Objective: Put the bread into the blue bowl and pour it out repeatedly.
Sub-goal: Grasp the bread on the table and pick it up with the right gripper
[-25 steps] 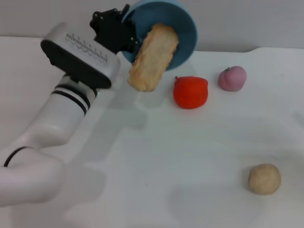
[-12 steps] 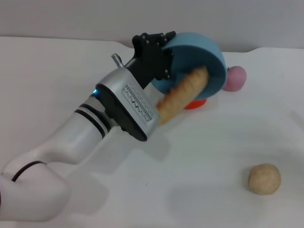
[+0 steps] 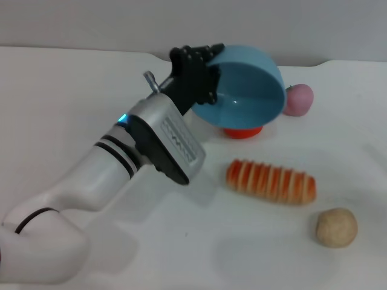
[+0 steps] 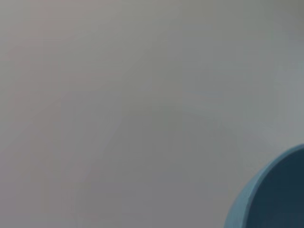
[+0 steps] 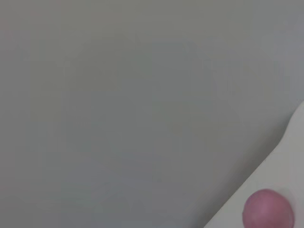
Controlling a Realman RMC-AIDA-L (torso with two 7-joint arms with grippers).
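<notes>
The blue bowl point(image 3: 251, 90) hangs tilted above the table's far middle, its empty inside facing right and toward me. My left gripper point(image 3: 204, 65) is shut on its left rim. The bread point(image 3: 271, 181) lies flat on the table in front of the bowl and apart from it, its ridged orange-and-tan side up. In the left wrist view only a piece of the blue bowl point(image 4: 270, 199) shows against a grey wall. My right gripper is out of view.
A red-orange toy point(image 3: 242, 131) sits under the tilted bowl. A pink toy point(image 3: 299, 99) stands just right of the bowl and also shows as the pink toy point(image 5: 267, 210) in the right wrist view. A beige ball point(image 3: 336, 228) lies at the front right, close to the bread.
The bread has slid out of the tilted bowl and landed on the table. The left arm and bowl swung right, over the red toy.
</notes>
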